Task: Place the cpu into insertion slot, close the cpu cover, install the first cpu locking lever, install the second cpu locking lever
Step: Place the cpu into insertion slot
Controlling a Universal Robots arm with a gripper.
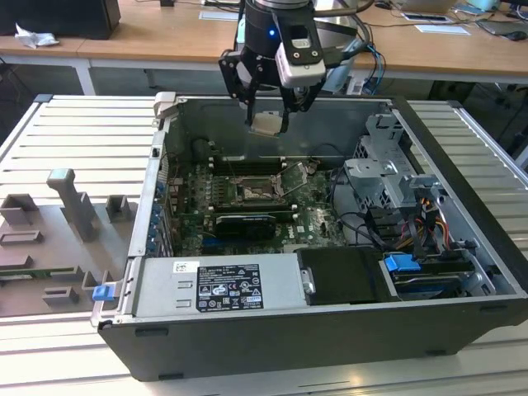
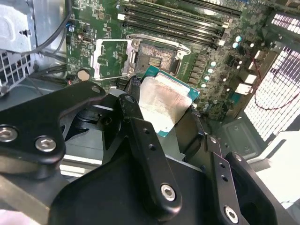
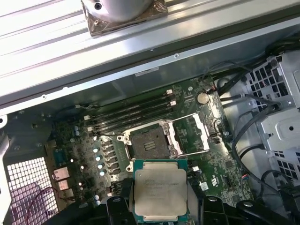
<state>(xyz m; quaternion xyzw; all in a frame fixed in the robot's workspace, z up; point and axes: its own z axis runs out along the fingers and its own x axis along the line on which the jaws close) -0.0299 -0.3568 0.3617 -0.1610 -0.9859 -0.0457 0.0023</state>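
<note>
One gripper (image 1: 267,120) clamps one cpu (image 1: 266,125); at its six o'clock in the exterior view lies one insertion slot (image 1: 252,191), its one cpu cover (image 1: 295,176) raised.

Open computer case (image 1: 247,346) on slatted table (image 1: 82,132), grey power supply (image 1: 165,285), memory slots (image 3: 133,111)

Pale ribbed metal bench (image 1: 82,132) underneath. Behind, wooden desks (image 1: 165,41) on white legs, papers (image 1: 442,29) scattered on top. Black box (image 1: 66,16) at exterior view's left. Even light.
</note>
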